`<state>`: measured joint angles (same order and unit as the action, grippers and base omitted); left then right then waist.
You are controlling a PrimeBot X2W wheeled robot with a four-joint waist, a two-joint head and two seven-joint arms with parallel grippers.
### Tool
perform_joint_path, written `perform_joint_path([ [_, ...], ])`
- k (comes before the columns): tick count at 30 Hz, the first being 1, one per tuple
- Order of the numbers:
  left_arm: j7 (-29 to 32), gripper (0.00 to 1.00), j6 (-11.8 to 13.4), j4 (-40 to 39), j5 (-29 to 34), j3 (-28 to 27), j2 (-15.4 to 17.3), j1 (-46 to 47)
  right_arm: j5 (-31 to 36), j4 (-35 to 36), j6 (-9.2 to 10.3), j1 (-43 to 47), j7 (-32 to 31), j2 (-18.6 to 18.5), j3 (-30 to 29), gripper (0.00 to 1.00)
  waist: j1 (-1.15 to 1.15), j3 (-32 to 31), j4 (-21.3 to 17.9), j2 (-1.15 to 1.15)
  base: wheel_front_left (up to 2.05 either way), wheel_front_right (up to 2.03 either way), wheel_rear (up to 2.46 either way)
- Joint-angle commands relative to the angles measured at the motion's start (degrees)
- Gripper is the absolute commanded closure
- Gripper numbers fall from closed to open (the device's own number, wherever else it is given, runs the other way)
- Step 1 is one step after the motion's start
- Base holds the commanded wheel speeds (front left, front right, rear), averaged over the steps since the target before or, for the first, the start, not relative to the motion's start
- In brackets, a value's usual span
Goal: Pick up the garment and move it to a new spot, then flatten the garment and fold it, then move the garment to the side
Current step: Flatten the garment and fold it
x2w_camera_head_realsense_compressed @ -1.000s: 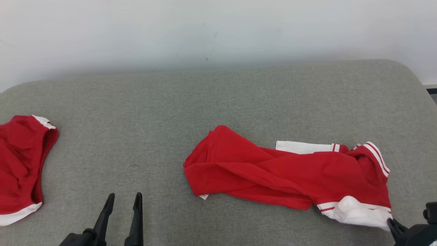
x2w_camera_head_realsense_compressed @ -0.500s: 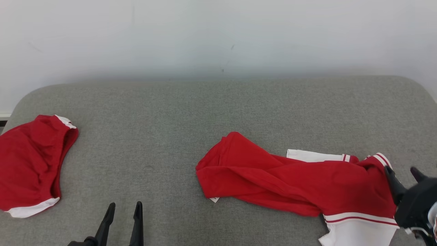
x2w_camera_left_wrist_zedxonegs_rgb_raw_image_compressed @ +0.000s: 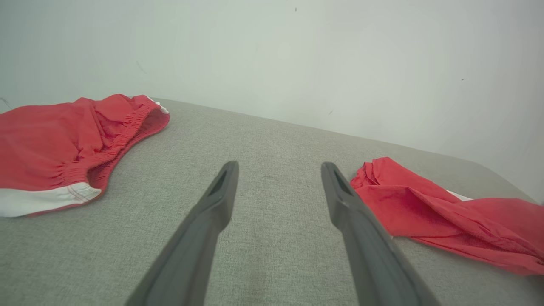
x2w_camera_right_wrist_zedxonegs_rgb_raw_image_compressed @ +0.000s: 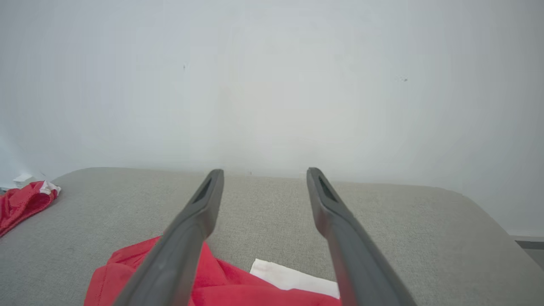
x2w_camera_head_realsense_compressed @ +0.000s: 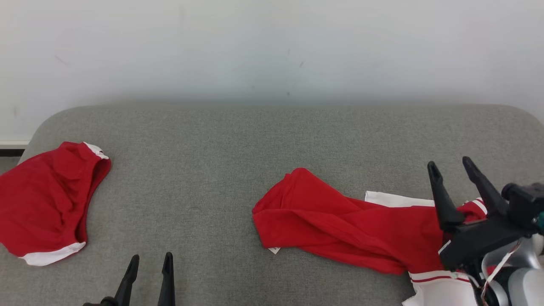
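Observation:
The garment (x2w_camera_head_realsense_compressed: 348, 231), a red shirt with white striped trim, lies crumpled on the grey cushion (x2w_camera_head_realsense_compressed: 255, 140) right of centre. My right gripper (x2w_camera_head_realsense_compressed: 449, 163) is open and empty, raised above the shirt's right end. In the right wrist view the right gripper (x2w_camera_right_wrist_zedxonegs_rgb_raw_image_compressed: 265, 172) points over the shirt (x2w_camera_right_wrist_zedxonegs_rgb_raw_image_compressed: 238, 284) toward the wall, with a white sleeve (x2w_camera_right_wrist_zedxonegs_rgb_raw_image_compressed: 293, 278) between its fingers lower down. My left gripper (x2w_camera_head_realsense_compressed: 151, 256) stands open and empty at the lower left, well apart from the shirt. The left wrist view shows the left gripper (x2w_camera_left_wrist_zedxonegs_rgb_raw_image_compressed: 279, 165) over bare cushion and the shirt (x2w_camera_left_wrist_zedxonegs_rgb_raw_image_compressed: 446, 216) to its right.
A pair of red shorts (x2w_camera_head_realsense_compressed: 46, 199) with a white hem lies at the cushion's left end, also in the left wrist view as the shorts (x2w_camera_left_wrist_zedxonegs_rgb_raw_image_compressed: 55, 144). A pale wall (x2w_camera_head_realsense_compressed: 272, 51) runs right behind the cushion. Bare cushion lies between the shorts and the shirt.
My right gripper has opened, let go of the shirt's white lower right end, and risen above it. The head camera has shifted, so the whole picture has slid. The left gripper stays open.

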<state>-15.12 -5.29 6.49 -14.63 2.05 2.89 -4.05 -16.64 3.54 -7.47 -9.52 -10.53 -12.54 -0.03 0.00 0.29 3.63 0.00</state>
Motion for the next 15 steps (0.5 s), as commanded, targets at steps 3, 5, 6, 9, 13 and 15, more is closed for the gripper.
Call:
perform_joint_path([
  [3, 0.0, 0.00, 0.3, -0.5, -0.6, -0.6, 0.0, -1.5, 1.2, -1.3, -0.03, 2.4, 7.1, -0.1, 1.2, 0.00, 0.00, -0.7, -0.4, 0.00, 0.00, 0.00, 0.00],
  [5, 0.0, 0.00, 0.5, -0.9, -0.6, -0.9, 0.0, -2.1, 1.6, -2.6, -0.03, 4.0, 11.3, 0.0, 2.1, 0.00, 0.00, -1.0, -0.7, 0.00, 0.00, 0.00, 0.00],
  [6, 0.0, 0.00, 0.6, -1.0, -0.6, -1.1, 0.0, -2.4, 1.6, -3.1, -0.03, 4.7, 13.2, 0.0, 2.7, 0.00, 0.00, -1.1, -0.8, 0.00, 0.00, 0.00, 0.00],
  [9, 0.0, 0.00, 0.7, -1.5, -0.6, -1.5, 0.0, -2.9, 2.1, -5.0, -0.03, 6.8, 17.7, -0.5, 4.4, 0.00, 0.00, -1.4, -1.2, 0.00, 0.00, 0.00, 0.00],
  [13, 0.0, 0.00, 0.9, -1.9, -0.5, -1.7, 0.0, -3.8, 1.7, -7.4, -0.03, 8.9, 21.2, -1.1, 6.2, 0.00, 0.00, -1.9, -1.4, 0.00, 0.00, 0.00, 0.00],
  [15, 0.0, 0.00, 1.0, -2.1, -0.5, -1.7, 0.0, -4.0, 1.5, -8.2, -0.03, 9.9, 21.8, -0.7, 6.3, 0.00, 0.00, -2.1, -1.4, 0.00, 0.00, 0.00, 0.00],
])
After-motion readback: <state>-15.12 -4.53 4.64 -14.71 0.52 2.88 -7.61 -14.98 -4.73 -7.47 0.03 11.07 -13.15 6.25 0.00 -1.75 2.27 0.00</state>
